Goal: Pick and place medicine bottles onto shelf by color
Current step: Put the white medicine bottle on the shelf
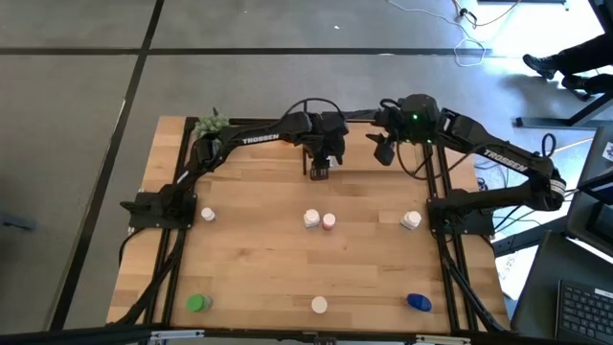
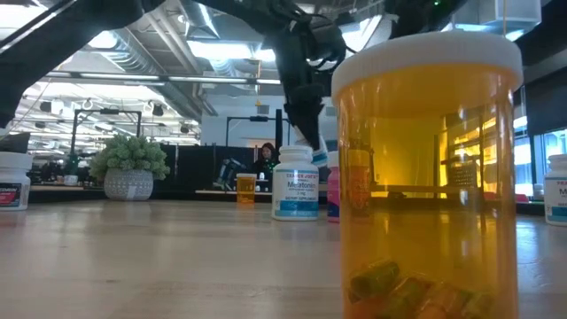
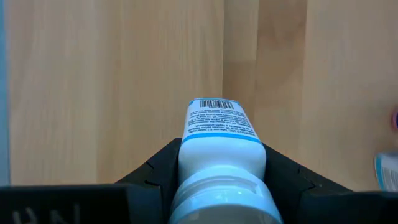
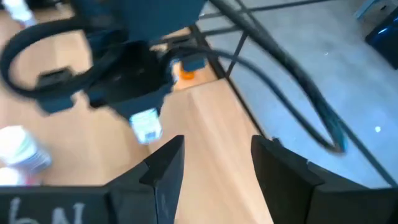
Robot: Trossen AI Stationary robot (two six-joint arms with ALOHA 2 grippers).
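The tabletop (image 1: pixel 268 259) is seen as pale, matt wood with visible grain; the white bottle (image 3: pixel 219 155) — smooth, glossy plastic — is wrapped in a printed paper label; the orange bottle (image 2: pixel 425 177) is rendered in translucent plastic.

Black arms (image 1: pixel 259 137), white TROSSEN lettering

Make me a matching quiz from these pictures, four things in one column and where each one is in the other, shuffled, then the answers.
Things:
1. white labelled bottle
2. green bottle
3. blue bottle
4. potted plant

Places, high view:
A. near right corner of the board
B. far left corner
C. gripped in the left hand
D. near left corner

Pairs: 1-C, 2-D, 3-A, 4-B
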